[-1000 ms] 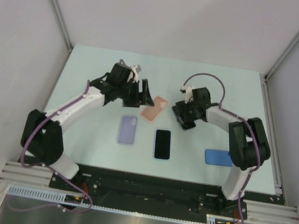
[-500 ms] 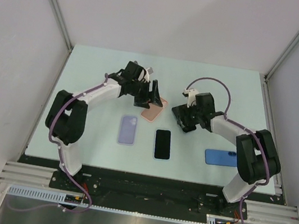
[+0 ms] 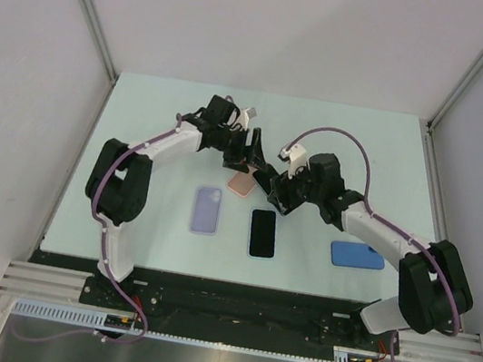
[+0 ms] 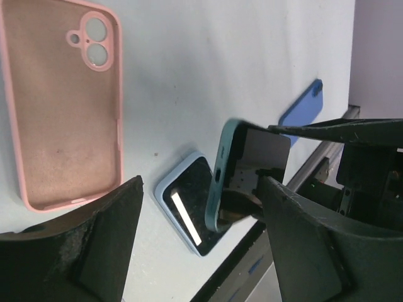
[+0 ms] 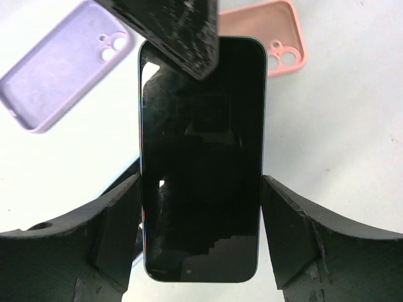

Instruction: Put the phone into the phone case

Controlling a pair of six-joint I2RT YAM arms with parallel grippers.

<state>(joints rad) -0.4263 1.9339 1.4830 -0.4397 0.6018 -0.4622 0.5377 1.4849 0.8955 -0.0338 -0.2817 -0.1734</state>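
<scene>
My right gripper [image 5: 200, 189] is shut on a black-screened phone [image 5: 201, 157] with a teal edge and holds it above the table. In the top view it [image 3: 275, 186] sits just right of the empty pink case [image 3: 243, 184]. My left gripper [image 3: 251, 150] is open and empty over the far end of that case. In the left wrist view the pink case [image 4: 63, 107] lies open side up at top left. There the held phone [image 4: 242, 176] stands tilted on edge between my open left fingers [image 4: 94, 245]. One left finger [image 5: 176, 31] overlaps the phone's top.
A lilac case [image 3: 208, 209] lies left of a second black phone [image 3: 262, 232] in a pale blue rim, both near the front. A blue case [image 3: 357, 255] lies at the front right. The two grippers are very close together over the middle.
My right gripper has moved left with the phone to beside the pink case. My left gripper has moved right, over the case's far end. The two have closed in on each other.
</scene>
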